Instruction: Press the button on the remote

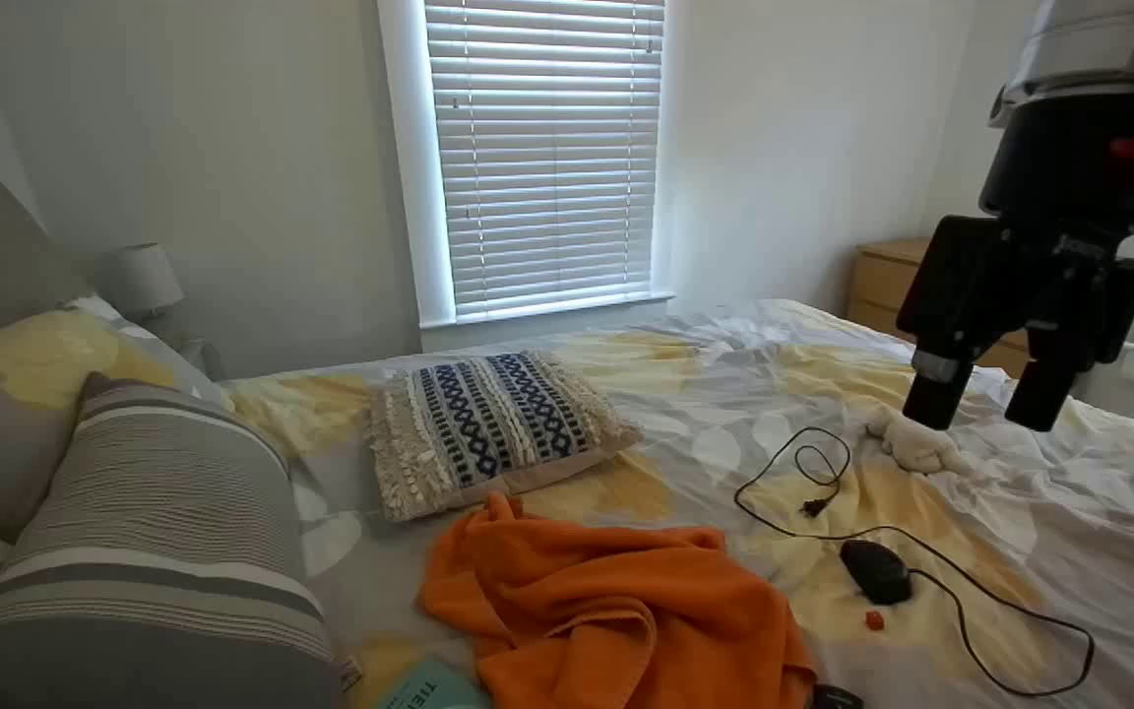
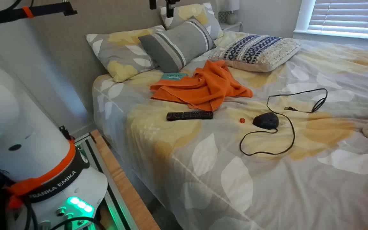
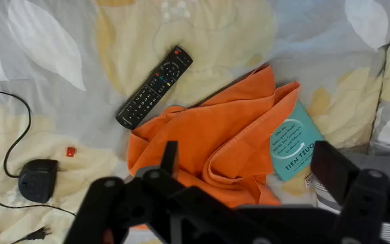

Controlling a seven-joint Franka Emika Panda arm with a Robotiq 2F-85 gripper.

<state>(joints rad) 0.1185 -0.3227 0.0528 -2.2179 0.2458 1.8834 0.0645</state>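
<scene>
The remote [image 2: 189,115] is a black oblong with many small buttons, lying flat on the bed. In the wrist view the remote [image 3: 154,88] lies face up at a slant, with a red button at its upper end. In an exterior view only one end of the remote [image 1: 835,698] shows at the bottom edge. My gripper [image 3: 249,159] is open and empty, high above the bed over the orange cloth and book. The remote is outside the jaws, up and left of them in the wrist view. The gripper shows in both exterior views [image 1: 988,402] [image 2: 161,8].
A crumpled orange cloth [image 3: 198,135] lies against the remote's lower end, partly over a teal book [image 3: 293,149]. A black corded device [image 2: 266,121] and a small red die [image 2: 242,120] lie nearby. Pillows [image 2: 177,44] stand by the headboard; a plush toy [image 1: 916,443] lies farther off.
</scene>
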